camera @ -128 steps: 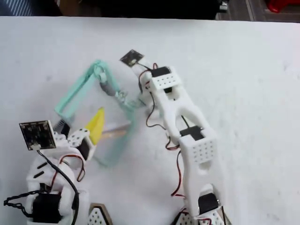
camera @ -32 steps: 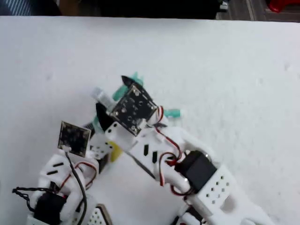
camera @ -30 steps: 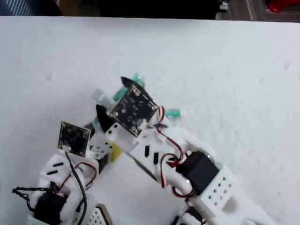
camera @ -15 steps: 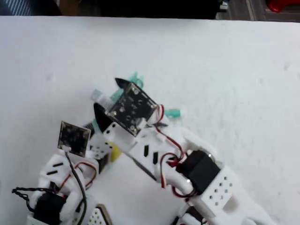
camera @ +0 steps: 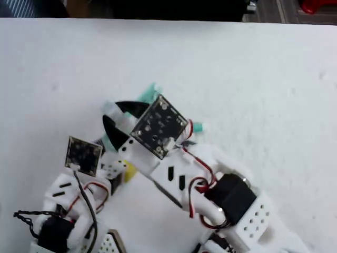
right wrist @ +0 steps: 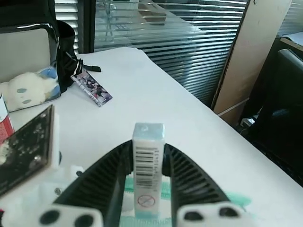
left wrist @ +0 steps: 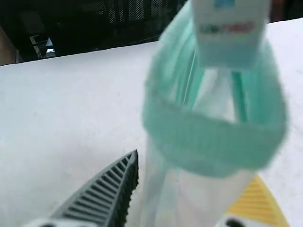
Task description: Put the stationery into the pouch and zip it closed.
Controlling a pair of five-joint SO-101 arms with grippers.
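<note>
Two jaws, one black and ridged, one yellow, belong to the left gripper (left wrist: 196,166), nearest the arms' bases, and they clamp the clear lower wall of the pouch (left wrist: 213,142). The left wrist view alone shows the pouch's teal mouth standing open, with the white block (left wrist: 232,28) just beyond its rim. Farther out, the right gripper (right wrist: 147,147) squeezes that block end-up. The right wrist view adds a barcode and a small round prohibition mark on it; other print is too blurred to read. The table (camera: 237,68) stretches away behind. Since half a second ago, the right arm's camera board (camera: 159,126) has shifted rightward.
</note>
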